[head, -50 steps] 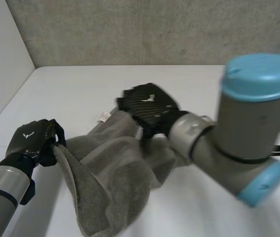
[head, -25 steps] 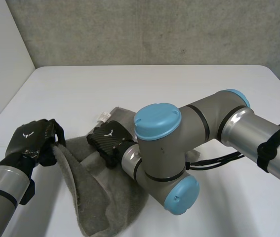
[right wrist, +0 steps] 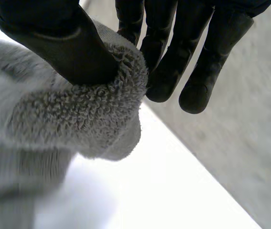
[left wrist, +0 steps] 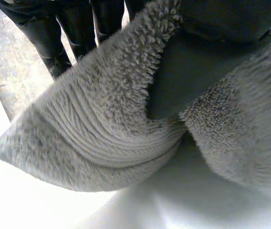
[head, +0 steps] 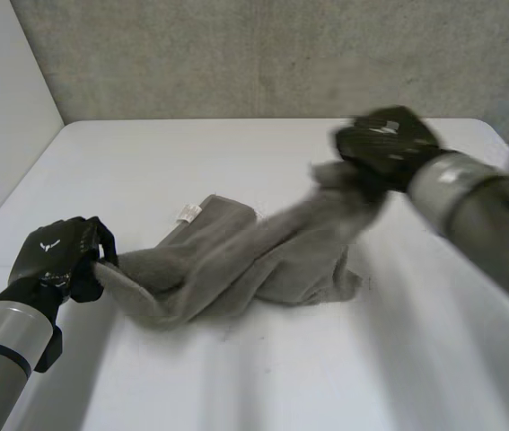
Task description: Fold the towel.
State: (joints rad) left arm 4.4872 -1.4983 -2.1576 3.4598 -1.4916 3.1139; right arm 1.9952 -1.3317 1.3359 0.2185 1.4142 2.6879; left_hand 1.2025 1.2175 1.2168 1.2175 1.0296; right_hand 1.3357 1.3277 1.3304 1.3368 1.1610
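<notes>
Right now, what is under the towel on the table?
White table shows around the towel. Its middle lies bunched on the table, hiding whatever is beneath. The left hand and right hand pinch its ends, the right end raised.

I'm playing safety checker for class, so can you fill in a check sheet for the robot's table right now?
Surface: white table.
Job's things: grey towel, bunched and stretched between both hands, its middle resting on the table; white tag on it.
Clutter: nothing seen.
Hands: left hand pinches one end low by the table; right hand pinches the other end, lifted.
Cables: nothing seen.
Surroundings: grey wall behind; white panel beside the left arm.
</notes>
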